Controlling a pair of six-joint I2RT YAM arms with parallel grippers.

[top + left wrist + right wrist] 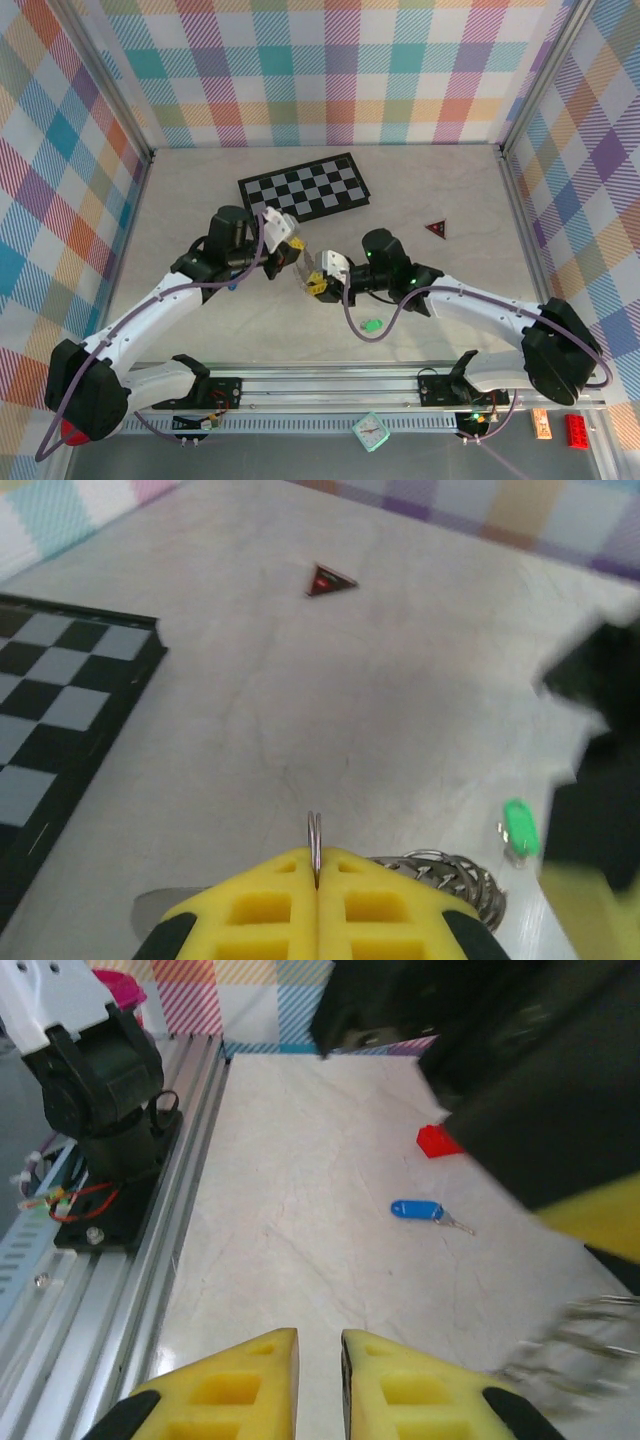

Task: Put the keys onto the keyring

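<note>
My left gripper [316, 855] is shut on the keyring [315, 832]. The thin silver loop stands up between the yellow fingers, and its braided silver chain [448, 872] hangs to the right. The green key [520, 826] lies on the table beyond, also seen from above as the green key [372, 324]. My right gripper [320, 1336] is open a little with nothing between its fingers. The blue key [415, 1209] lies flat ahead of it. In the top view the left gripper [296, 262] and right gripper [318, 284] nearly meet at mid-table.
The chessboard [304, 187] lies at the back. A dark red triangle [435, 228] sits to its right. A small red block [438, 1141] lies past the blue key. The rail [340, 385] runs along the near edge, and plaid walls enclose the table.
</note>
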